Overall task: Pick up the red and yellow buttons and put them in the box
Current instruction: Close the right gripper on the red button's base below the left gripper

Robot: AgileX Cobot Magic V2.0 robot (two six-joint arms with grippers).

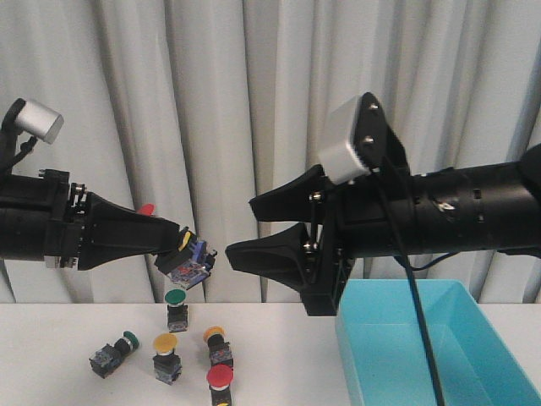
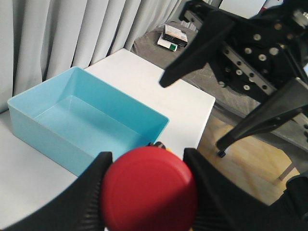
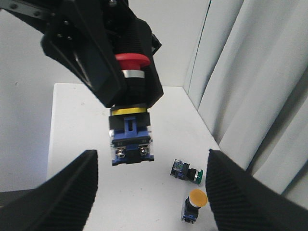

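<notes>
Right gripper (image 1: 241,227) gapes; left gripper (image 1: 182,245) clamps one red button (image 1: 188,258); tabletop (image 1: 68,338) carries five buttons: two green, two yellow, one red.

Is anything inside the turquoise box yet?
In the left wrist view the box shows a bare floor with no buttons; its near wall hides part of the inside. The left gripper holds a red button in the air.
</notes>
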